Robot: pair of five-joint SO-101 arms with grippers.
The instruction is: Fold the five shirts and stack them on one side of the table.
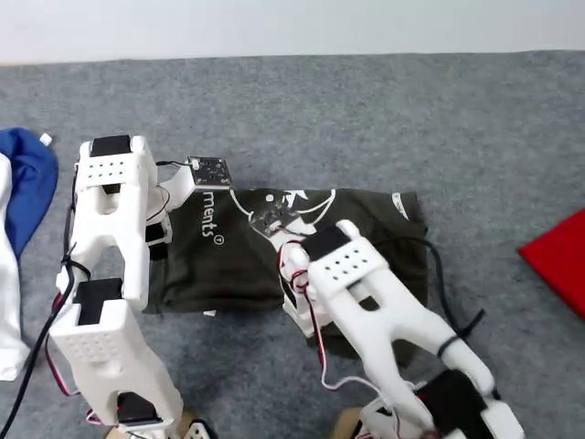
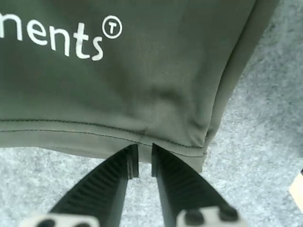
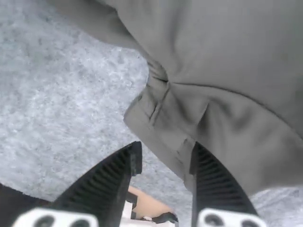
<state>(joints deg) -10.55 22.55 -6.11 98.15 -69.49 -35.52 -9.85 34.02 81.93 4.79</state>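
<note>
In the middle of the grey bench (image 1: 384, 119) lies the dark olive shirt (image 1: 238, 265), spread flat with its white print up and already doubled in on at least one side. The left fingers (image 2: 118, 175) are drawn together to a thin slit right at the stitched hem, and hover over its edge near a corner. The right fingers (image 3: 113, 175) stand spread apart, straddling a bunched, folded-over corner of the same shirt without closing on it. The cloth looks thin, light and limp: it will drape and sag from any hold, carry no shape of its own, and probably drag on the rough bench surface rather than slide. A single pinch would likely let the rest trail and crumple, so two holds on the same edge, at or near the corners, suit it best. The doubled hem is the firmest place to bite, being thicker and stitched. The bunched corner under the right fingers has several layers, so a grip there risks taking only the top one. A blue cloth (image 1: 27, 178) and a white cloth (image 1: 7, 302) lie at one edge, a red cloth (image 1: 558, 256) at the other, well apart from the shirt.
</note>
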